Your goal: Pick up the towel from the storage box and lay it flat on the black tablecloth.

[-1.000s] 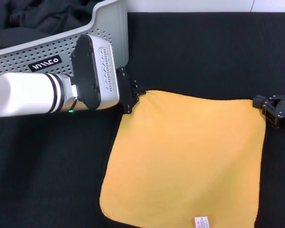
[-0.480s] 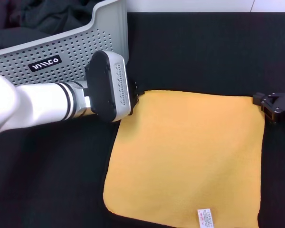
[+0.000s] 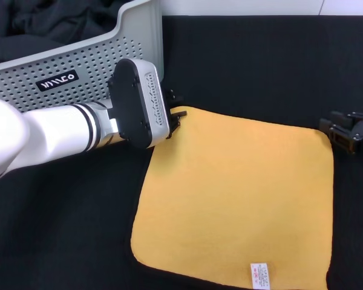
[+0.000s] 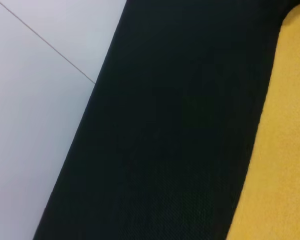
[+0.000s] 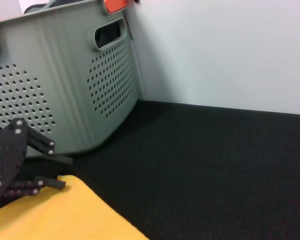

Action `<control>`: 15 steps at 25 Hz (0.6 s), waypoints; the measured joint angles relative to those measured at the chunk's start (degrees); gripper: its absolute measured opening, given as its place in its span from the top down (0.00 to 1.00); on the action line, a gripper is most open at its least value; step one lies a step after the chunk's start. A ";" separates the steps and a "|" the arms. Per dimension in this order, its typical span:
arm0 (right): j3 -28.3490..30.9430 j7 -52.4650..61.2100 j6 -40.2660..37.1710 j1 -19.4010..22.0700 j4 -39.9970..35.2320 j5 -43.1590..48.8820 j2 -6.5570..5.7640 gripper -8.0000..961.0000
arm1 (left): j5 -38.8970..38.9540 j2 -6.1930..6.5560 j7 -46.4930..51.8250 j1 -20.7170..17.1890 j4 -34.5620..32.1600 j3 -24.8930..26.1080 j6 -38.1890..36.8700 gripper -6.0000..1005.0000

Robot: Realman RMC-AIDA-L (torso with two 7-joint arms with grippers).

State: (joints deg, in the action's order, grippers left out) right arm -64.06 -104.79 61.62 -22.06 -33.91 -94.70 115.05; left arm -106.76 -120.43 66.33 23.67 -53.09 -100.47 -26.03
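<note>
We see the storage box [image 3: 78,66] far left. Our left gripper [image 3: 176,112], fingers parted, sits at the corner of the towel [image 3: 242,199], spread flat on the black tablecloth [image 3: 260,66]. Our right gripper [image 3: 334,128] stands open at its opposite corner.

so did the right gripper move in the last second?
Yes. The right gripper has shifted slightly away from the robot, toward the far edge of the black tablecloth, and now sits just off the towel corner.
</note>
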 joint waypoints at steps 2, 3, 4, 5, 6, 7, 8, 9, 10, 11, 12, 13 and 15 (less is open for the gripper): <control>0.00 0.19 0.00 0.08 -0.04 0.00 -0.03 0.80 | 0.95 0.10 0.61 -0.40 0.01 -0.01 -0.33 0.74; 0.03 0.55 0.17 0.22 -0.25 0.00 -0.08 0.76 | 1.16 0.14 1.51 -0.54 0.01 -0.01 -0.46 0.72; 0.11 0.77 0.29 0.32 -0.40 -0.01 -0.11 0.72 | 1.26 0.22 3.84 -0.78 -0.14 0.08 -0.92 0.70; 0.39 1.00 0.71 0.54 -0.68 -0.01 -0.18 0.69 | 1.23 0.25 4.63 -0.85 -0.21 0.14 -1.13 0.68; 1.00 1.18 1.76 0.90 -1.17 -0.02 -0.26 0.64 | 1.17 0.29 5.85 -0.95 -0.35 0.34 -1.65 0.66; 1.64 1.16 2.94 1.16 -1.55 -0.02 -0.27 0.59 | 1.10 0.34 6.75 -1.07 -0.52 0.58 -2.24 0.64; 2.48 1.04 4.68 1.47 -1.97 -0.03 -0.33 0.54 | 1.18 0.34 7.25 -1.38 -0.80 1.00 -3.06 0.62; 3.78 0.76 7.17 1.75 -2.43 -0.03 -0.38 0.49 | 1.27 0.35 7.56 -1.88 -1.35 1.46 -4.02 0.60; 4.45 0.57 8.63 1.88 -2.63 -0.03 -0.41 0.44 | 1.36 0.36 7.74 -2.49 -2.02 1.79 -4.92 0.58; 5.66 0.20 11.07 2.11 -2.89 -0.04 -0.44 0.41 | 1.37 0.39 8.01 -3.36 -3.03 2.33 -6.21 0.56; 6.95 -0.17 13.56 2.35 -3.09 -0.03 -0.50 0.37 | 1.38 0.40 8.47 -4.56 -4.62 3.27 -8.65 0.54; 8.10 -0.51 15.55 2.60 -3.26 -0.04 -0.54 0.34 | 1.66 0.39 8.74 -5.20 -5.62 4.07 -10.27 0.51; 10.61 -1.32 19.34 3.03 -3.45 -0.04 -0.57 0.27 | 3.16 0.37 9.04 -6.46 -7.60 5.91 -13.98 0.43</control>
State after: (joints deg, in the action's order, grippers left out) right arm -53.45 -106.11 80.96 -19.03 -37.36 -94.74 114.48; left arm -103.60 -120.06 75.37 17.20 -60.69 -94.57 -40.01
